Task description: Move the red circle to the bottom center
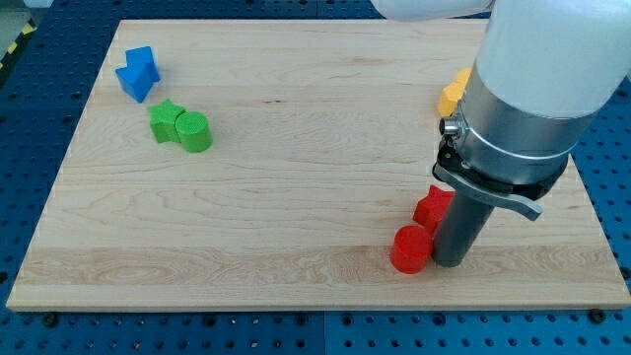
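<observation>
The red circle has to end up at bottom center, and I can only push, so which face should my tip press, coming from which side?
Judging from this view, press the red circle's right-hand side, pushing toward the view's left along the board's bottom edge. It is a low round cylinder, so aim through its centre or it slips aside. My tip sits right there, seemingly touching.

Robotics lab bench, wooden board [296, 148] on blue perforated table [49, 59], robot arm [532, 79] overhead

Pale wooden board [296, 187], grain running left to right, lit evenly with soft shadows. Around all four edges, a blue perforated surface [39, 89]. Beyond the top-left corner, a yellow-and-black striped strip [14, 46].
</observation>
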### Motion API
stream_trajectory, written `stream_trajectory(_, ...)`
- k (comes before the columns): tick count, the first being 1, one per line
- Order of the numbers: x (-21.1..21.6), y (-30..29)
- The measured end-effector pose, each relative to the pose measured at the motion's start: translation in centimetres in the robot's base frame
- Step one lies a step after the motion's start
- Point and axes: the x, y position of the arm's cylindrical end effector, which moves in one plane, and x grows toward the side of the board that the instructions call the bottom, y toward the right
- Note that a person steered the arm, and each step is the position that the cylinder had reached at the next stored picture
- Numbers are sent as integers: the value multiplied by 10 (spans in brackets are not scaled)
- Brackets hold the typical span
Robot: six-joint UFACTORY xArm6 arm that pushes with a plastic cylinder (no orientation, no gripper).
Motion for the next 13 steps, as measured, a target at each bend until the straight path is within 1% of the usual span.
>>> stream_trajectory(1, -14, 0)
stream_trajectory(3, -14, -15)
stream_trajectory(6, 6, -17)
stream_trajectory(8, 6, -26)
stream_trajectory(13, 6, -91)
